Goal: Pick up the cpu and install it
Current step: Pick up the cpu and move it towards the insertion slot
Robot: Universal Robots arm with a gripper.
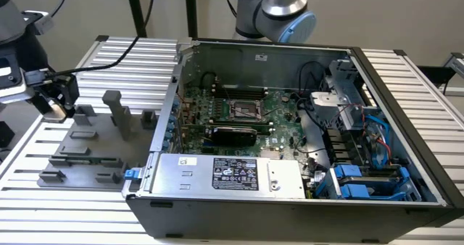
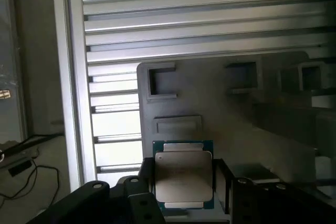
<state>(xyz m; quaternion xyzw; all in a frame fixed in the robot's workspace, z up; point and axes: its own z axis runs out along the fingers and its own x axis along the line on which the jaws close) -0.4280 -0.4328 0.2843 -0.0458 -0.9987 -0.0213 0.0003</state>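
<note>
Ribbed aluminium table [image 1: 130, 55] runs under the whole setup. My gripper [image 1: 55, 105] hangs at the exterior view's left, above the grey tray [image 1: 80, 159]. Its fingers [image 2: 146, 178] are closed on the cpu [image 2: 184, 177], which lies flat between them, silver plate toward the wrist camera. I judge the pick done, with the chip clear of the tray. Well apart, inside the open computer case [image 1: 290, 199], the motherboard socket [image 1: 245, 110] looks unfilled, so the install is not yet done.
</note>
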